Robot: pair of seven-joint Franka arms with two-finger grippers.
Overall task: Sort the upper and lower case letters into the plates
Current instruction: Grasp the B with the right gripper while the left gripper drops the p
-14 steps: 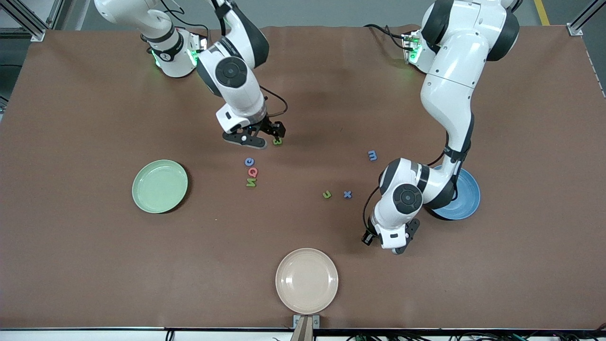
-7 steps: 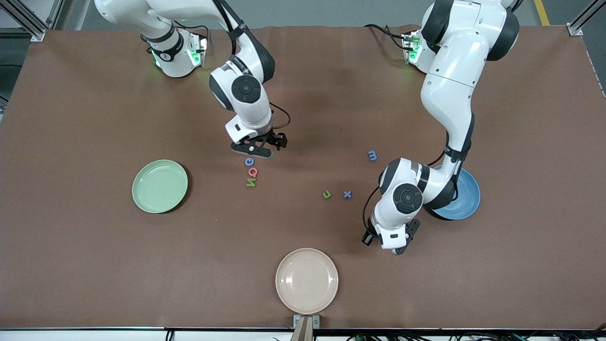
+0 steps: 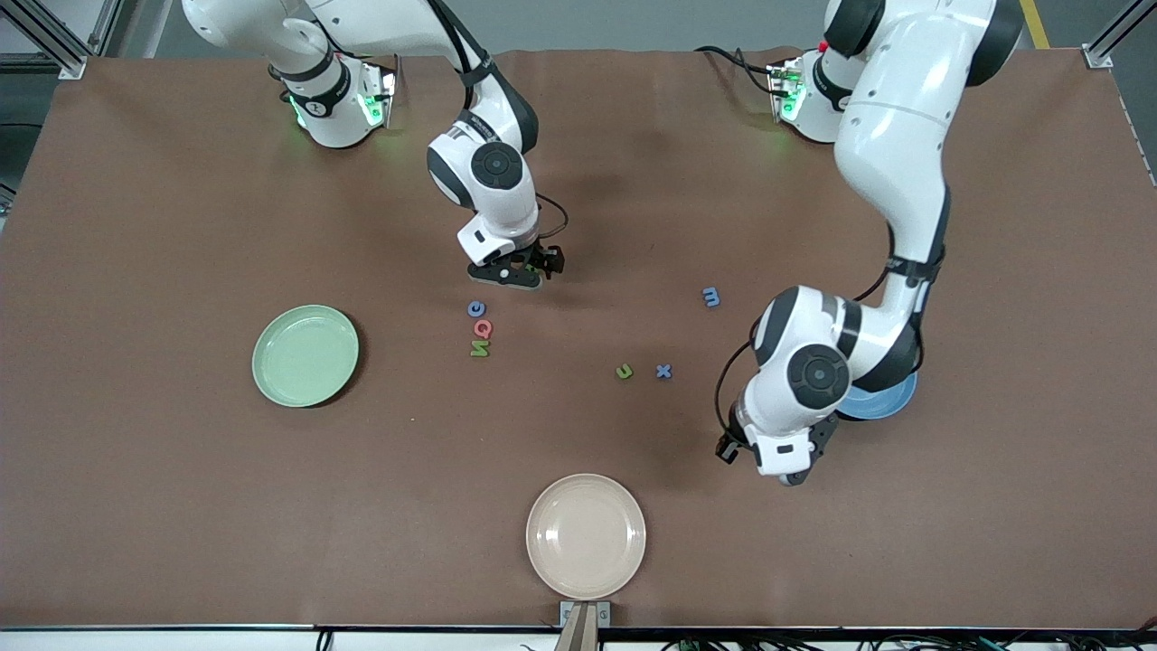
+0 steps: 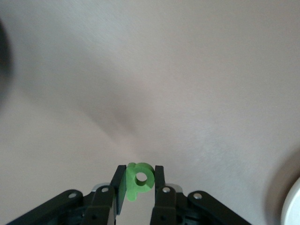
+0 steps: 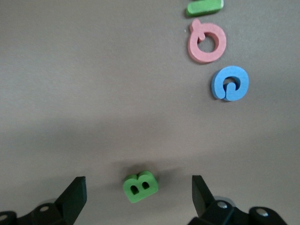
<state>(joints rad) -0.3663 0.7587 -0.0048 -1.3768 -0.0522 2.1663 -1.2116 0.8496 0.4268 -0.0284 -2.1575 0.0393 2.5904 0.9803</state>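
A green letter p [image 4: 139,180] stands pinched upright in my left gripper [image 4: 139,171], which is shut on it. That gripper [image 3: 785,470] hangs over bare table beside the blue plate [image 3: 890,398], which the left arm partly hides. My right gripper [image 5: 139,192] is open and low over the table, one finger on each side of a green B [image 5: 140,186]. In the front view this gripper [image 3: 520,274] hides the B. A blue letter [image 3: 476,308], a pink Q [image 3: 483,329] and a green N [image 3: 479,348] lie in a row just nearer the camera. The pale green plate [image 3: 305,354] is empty.
A blue m [image 3: 711,297], a green u [image 3: 624,371] and a blue x [image 3: 664,370] lie mid-table, toward the left arm's end. A cream plate [image 3: 586,535] sits at the table's near edge.
My right gripper came down toward the table and now covers the B. My left gripper tightened on the p and shifted toward the blue plate.
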